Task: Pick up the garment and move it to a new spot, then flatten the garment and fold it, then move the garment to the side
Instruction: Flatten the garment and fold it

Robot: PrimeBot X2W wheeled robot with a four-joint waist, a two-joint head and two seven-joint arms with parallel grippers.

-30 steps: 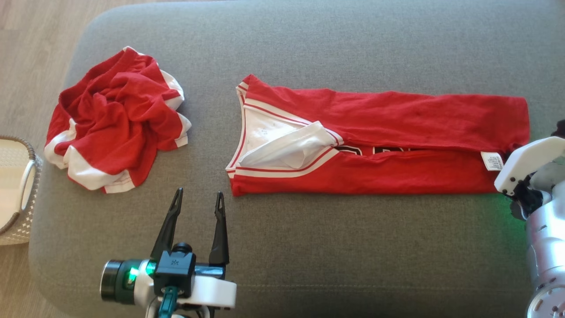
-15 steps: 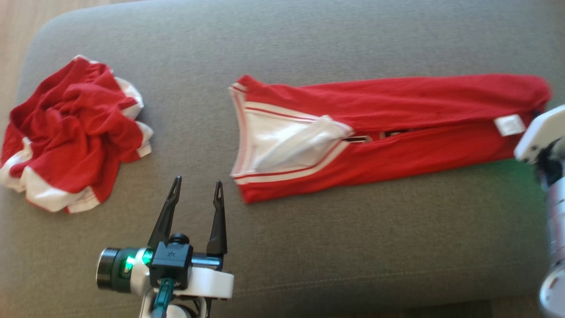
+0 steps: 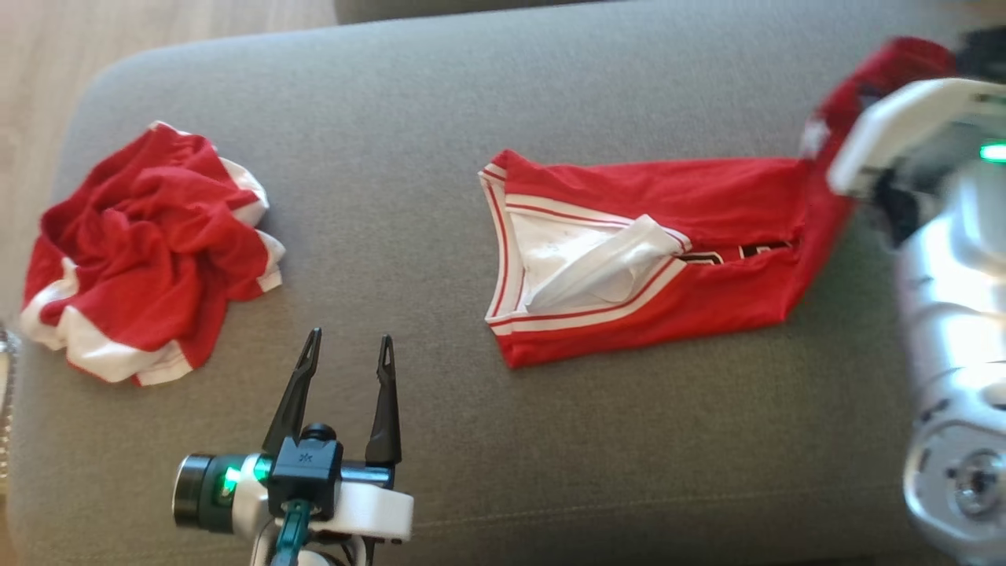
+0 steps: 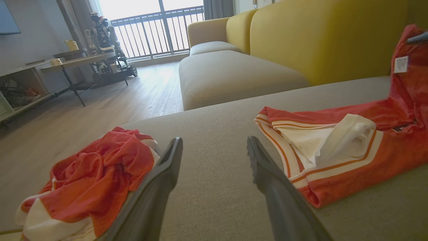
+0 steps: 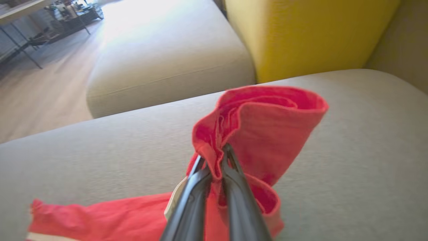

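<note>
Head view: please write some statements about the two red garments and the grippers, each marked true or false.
The right gripper is shut on one end of the folded jersey. True.
The left gripper holds the crumpled garment. False: the left gripper is open and empty; the crumpled garment lies apart from it on the cushion.
The jersey's collar end rests on the cushion. True.
The whole jersey lies flat. False: the gripped end is raised off the cushion.

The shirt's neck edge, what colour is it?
White trim with thin red lines, clearest in the head view.
</note>
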